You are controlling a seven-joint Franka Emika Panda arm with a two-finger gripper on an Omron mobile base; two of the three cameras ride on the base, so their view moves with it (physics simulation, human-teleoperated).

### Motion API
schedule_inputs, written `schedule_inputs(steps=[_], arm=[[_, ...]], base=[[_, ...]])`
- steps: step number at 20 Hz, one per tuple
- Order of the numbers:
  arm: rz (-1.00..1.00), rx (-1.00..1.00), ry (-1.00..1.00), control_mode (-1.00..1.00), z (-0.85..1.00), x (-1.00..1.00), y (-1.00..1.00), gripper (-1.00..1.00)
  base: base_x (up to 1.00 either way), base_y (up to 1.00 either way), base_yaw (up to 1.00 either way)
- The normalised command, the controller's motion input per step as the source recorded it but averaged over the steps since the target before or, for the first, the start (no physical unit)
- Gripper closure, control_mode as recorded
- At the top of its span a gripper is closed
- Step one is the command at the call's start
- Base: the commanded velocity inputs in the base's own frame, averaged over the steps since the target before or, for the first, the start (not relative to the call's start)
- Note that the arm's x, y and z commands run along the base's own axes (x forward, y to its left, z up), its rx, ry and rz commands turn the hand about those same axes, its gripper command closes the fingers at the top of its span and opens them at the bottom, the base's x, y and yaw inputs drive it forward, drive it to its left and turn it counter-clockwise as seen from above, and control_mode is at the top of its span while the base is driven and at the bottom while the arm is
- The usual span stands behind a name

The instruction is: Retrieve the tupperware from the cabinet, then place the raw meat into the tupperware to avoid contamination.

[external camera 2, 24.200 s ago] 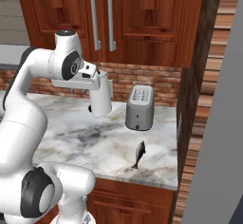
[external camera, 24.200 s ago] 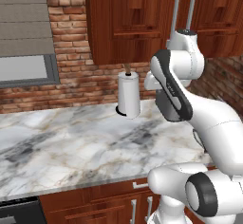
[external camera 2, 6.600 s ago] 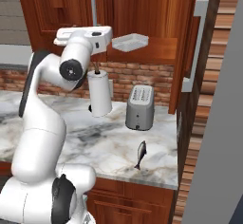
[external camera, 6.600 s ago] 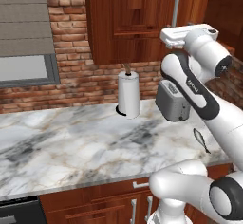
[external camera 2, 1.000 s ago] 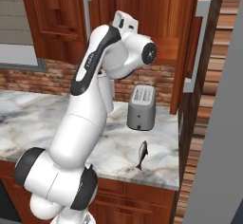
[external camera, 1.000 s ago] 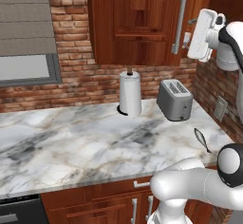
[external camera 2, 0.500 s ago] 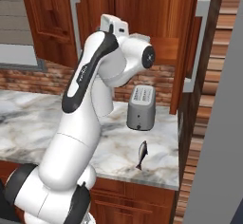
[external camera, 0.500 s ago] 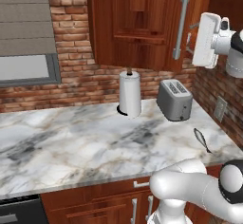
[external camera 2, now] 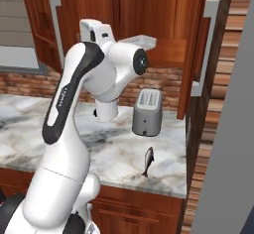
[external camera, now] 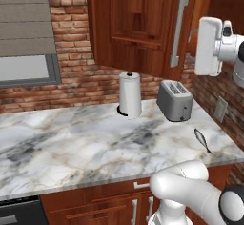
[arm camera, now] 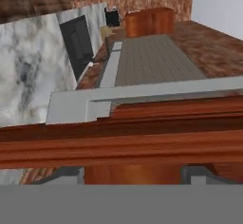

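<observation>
The cabinet (external camera 2: 163, 10) stands with both doors swung out. On its shelf rests the tupperware (external camera 2: 141, 41), pale and shallow. The raw meat, a small dark fish (external camera 2: 148, 161) (external camera: 202, 140), lies on the marble counter near the front right edge. My gripper (external camera: 195, 32) is up at the left door (external camera: 138, 24), beside its silver bar handle (external camera: 178, 28). In the hand view the gripper (arm camera: 130, 174) is open, its fingertips (arm camera: 66, 173) wide apart with the door's wooden edge (arm camera: 118, 142) between them, the handle (arm camera: 142, 95) just beyond.
A grey toaster (external camera: 175, 100) (external camera 2: 148, 111) and a white paper-towel roll (external camera: 130, 95) stand at the back of the counter (external camera: 71, 148). The right door (external camera 2: 208, 44) juts out over the counter's right end. A brick wall (external camera: 71, 33) runs behind.
The left cabinet door has swung wider open, and my hand has moved with its edge. Toaster, roll and fish have not moved.
</observation>
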Motion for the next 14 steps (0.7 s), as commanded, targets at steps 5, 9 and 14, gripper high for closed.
schedule_inputs(steps=[5,9,14], arm=[[0.07,-0.14,-0.02,-1.00,-0.18,-0.40,0.89,-1.00],[-0.01,-0.17,0.00,-1.00,-0.28,-0.11,0.98,-1.00],[-0.09,-0.11,0.04,-1.00,-0.28,0.06,0.85,-1.00]], base=[[0.00,0.00,0.00],[0.00,0.00,0.00],[0.00,0.00,0.00]])
